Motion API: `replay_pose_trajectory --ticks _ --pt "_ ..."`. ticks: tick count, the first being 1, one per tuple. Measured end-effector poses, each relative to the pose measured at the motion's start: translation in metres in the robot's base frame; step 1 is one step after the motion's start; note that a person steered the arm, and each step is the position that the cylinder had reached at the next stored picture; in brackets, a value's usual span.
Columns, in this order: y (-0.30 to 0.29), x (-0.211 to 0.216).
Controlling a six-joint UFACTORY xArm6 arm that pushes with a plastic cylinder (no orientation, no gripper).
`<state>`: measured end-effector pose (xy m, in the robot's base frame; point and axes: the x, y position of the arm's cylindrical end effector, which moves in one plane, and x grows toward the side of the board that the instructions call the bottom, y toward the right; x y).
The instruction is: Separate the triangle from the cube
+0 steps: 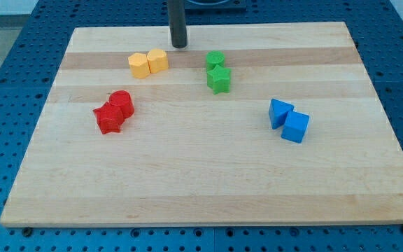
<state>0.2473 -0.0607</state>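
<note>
A blue triangle block (pixel 280 113) and a blue cube (pixel 296 127) sit touching each other at the view's right of the wooden board (pixel 201 189); the triangle is up and left of the cube. My tip (pixel 179 45) is near the view's top, just right of the yellow blocks and far up and left of the blue pair, touching no block.
Two yellow blocks (pixel 147 63) sit together at the upper left. A green cylinder (pixel 215 61) touches a green star (pixel 219 80) at upper centre. A red cylinder (pixel 122 103) touches a red star (pixel 108 118) at the left.
</note>
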Motion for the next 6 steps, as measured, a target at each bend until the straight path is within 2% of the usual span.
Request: replay_pose_trajectory --ticks 1,2,3,5,6 --pt "0.077 -0.014" --pt "0.122 -0.024" --pt "0.122 -0.024" --pt "0.139 0.064" --pt "0.139 0.093"
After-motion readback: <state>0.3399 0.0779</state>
